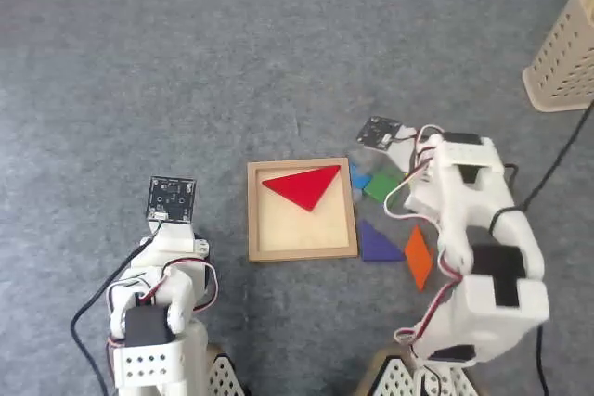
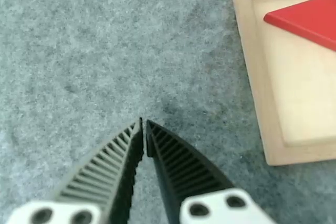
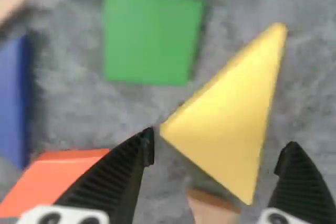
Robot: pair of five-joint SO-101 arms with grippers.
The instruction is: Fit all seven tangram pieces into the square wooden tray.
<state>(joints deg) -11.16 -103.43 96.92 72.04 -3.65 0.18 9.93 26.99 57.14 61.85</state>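
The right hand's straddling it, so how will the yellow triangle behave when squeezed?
The yellow triangle looks rigid, so it probably won't bend. Its slanted edges may make it twist or slip in the open right hand. Flat-faced, it shouldn't roll.

tray [image 1: 252,220]: square, pale wood with a raised rim, flat on the grey table; one piece inside it.
red triangle [image 1: 303,186]: large, flat in the tray's far half, long edge near the far rim, apex toward the middle.
light blue piece [image 1: 358,177]: on the table just beside the tray's right rim, partly hidden.
green square [image 1: 380,185]: just right of the light blue piece, turned cornerwise.
purple-blue triangle [image 1: 377,244]: flat, just outside the tray's near right corner.
orange parallelogram [image 1: 419,257]: just right of that triangle.
yellow triangle [image 3: 231,119]: near the green square and the orange parallelogram.
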